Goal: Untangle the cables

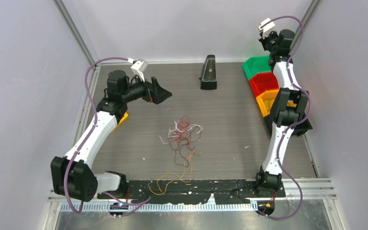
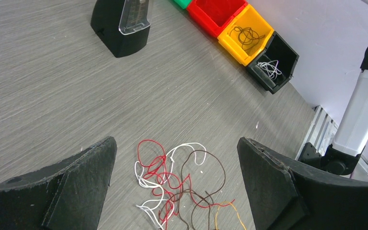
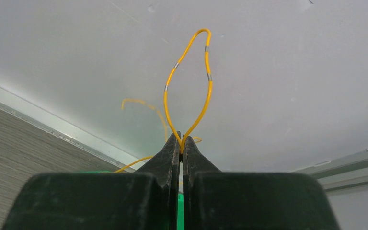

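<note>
One yellow cable in right tool

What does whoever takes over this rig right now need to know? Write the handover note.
Left gripper: open, empty, hovering over the tangle.
Right gripper: shut on a yellow cable, held high at the back right.
Done: a dark cable lies in the yellow bin, a white cable in the black bin.
Left: red, white and brown strands knotted mid-table; an orange strand near the front edge; the held cable not yet released.
</note>
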Tool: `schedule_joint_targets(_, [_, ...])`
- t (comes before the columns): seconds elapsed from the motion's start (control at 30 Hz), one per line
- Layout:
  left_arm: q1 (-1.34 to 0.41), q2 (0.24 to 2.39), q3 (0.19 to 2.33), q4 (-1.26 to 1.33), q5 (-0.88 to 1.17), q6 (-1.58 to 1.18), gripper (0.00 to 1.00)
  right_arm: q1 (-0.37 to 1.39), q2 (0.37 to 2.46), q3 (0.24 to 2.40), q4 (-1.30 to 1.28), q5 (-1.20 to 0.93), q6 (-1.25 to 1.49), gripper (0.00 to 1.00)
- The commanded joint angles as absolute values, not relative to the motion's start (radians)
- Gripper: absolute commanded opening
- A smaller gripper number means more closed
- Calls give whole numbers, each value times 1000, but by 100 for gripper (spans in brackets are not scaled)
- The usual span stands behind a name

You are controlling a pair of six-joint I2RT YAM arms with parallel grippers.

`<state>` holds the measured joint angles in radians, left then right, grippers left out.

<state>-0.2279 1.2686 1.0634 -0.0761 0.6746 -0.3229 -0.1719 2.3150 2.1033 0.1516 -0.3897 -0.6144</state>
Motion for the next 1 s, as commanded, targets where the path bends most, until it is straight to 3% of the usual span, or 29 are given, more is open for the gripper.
schedule_joint_targets(0.0, [-223, 1265, 1078, -6, 702, -353, 99, -167, 2315, 2126, 144, -380, -680, 5])
schedule_joint_targets(0.17, [-221, 1275, 1111, -24, 700, -344, 100, -150, 2390, 2190, 186, -276, -587, 5])
schedule_joint_targets(0.43, [-218, 1230, 1071, -30, 689, -338, 100, -173, 2180, 2018, 283, -357, -522, 5])
schedule_joint_targets(0.7, [-218, 1235, 1057, -6, 703, -358, 100, -219, 2052, 1928, 213, -445, -550, 5])
schedule_joint_targets(0.97, [-216, 1234, 1049, -6, 701, -356, 99, -237, 2051, 1914, 110, -456, -529, 5])
